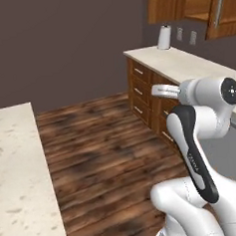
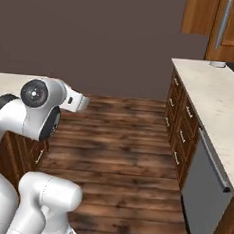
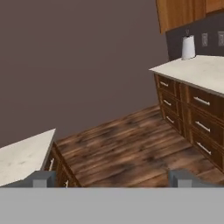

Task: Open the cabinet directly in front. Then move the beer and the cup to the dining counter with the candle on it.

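Cabinet [image 1: 222,10] up right, well beyond wide-open, empty end effector [image 3: 109,178].

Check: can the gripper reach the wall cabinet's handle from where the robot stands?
Probably not. The open gripper hangs over bare floor, and the cabinet sits high beyond the counter.

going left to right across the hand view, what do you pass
pale stone counter corner → wooden floor → drawer fronts under the far countertop → white paper towel roll standing on it, with the wooden wall cabinet above.
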